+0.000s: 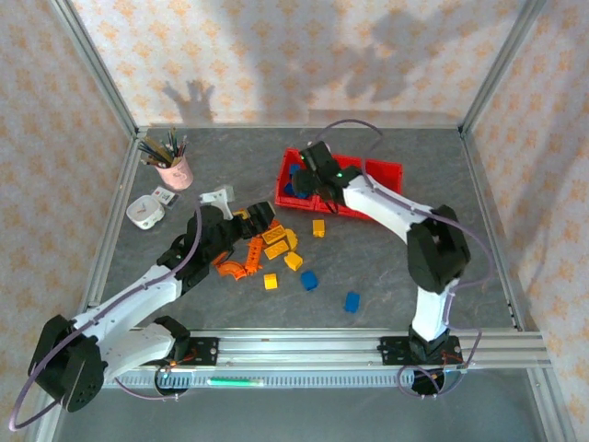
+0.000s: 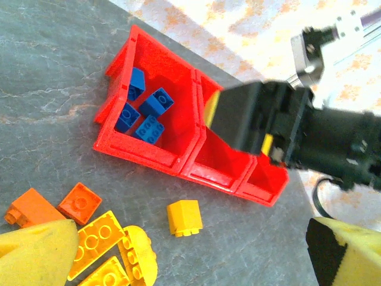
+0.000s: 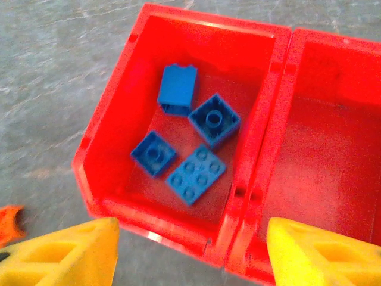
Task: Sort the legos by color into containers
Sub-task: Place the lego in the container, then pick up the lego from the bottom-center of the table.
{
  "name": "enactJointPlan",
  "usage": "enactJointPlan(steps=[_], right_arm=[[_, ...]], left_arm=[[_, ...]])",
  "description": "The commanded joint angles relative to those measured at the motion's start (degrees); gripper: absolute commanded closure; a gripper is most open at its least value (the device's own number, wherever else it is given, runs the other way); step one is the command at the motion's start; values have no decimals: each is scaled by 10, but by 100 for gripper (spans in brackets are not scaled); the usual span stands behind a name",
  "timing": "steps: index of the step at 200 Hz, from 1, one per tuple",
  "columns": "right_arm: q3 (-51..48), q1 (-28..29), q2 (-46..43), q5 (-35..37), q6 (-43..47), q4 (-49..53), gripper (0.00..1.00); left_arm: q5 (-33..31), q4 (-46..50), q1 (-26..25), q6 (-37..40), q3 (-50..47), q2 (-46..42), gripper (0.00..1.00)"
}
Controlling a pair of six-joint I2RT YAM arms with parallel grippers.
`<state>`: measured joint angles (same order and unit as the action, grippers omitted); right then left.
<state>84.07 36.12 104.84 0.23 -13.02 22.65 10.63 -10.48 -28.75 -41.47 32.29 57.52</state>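
Three joined red containers (image 1: pixel 384 171) stand at the back of the table. My right gripper (image 1: pixel 307 177) hovers over the leftmost one (image 3: pixel 178 16), open with nothing between its yellow fingertips (image 3: pixel 59 257). Several blue legos (image 3: pixel 196 174) lie inside that bin. The middle bin (image 3: pixel 333 119) looks bare where it shows. My left gripper (image 1: pixel 259 217) hangs open over the loose pile of yellow legos (image 1: pixel 279 239) and orange legos (image 1: pixel 236 268). A yellow cube (image 2: pixel 184 217) lies on the table ahead of it, untouched. Two blue legos (image 1: pixel 309 280) rest nearer the front.
A pink cup of pencils (image 1: pixel 173 168) and a small white round object (image 1: pixel 145 212) sit at the back left. Orange blocks (image 2: pixel 79 204) and yellow plates (image 2: pixel 95 241) crowd the left gripper's near side. The right arm's black wrist (image 2: pixel 268 125) hangs over the bins.
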Motion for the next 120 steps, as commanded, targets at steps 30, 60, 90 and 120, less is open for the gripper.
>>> enactJointPlan(steps=[30, 60, 90, 120], right_arm=[[-133, 25, -121, -19, -26, -24, 30], [-202, 50, -171, -22, -49, -22, 29], [-267, 77, -220, -22, -84, -28, 26], [-331, 115, -261, -20, -119, -45, 24]], left_arm=[[5, 48, -19, 2, -32, -46, 1], [-16, 66, -58, -15, -46, -62, 1], [-49, 86, -102, -40, -62, -85, 1], [-51, 105, -118, -62, -83, -113, 1]])
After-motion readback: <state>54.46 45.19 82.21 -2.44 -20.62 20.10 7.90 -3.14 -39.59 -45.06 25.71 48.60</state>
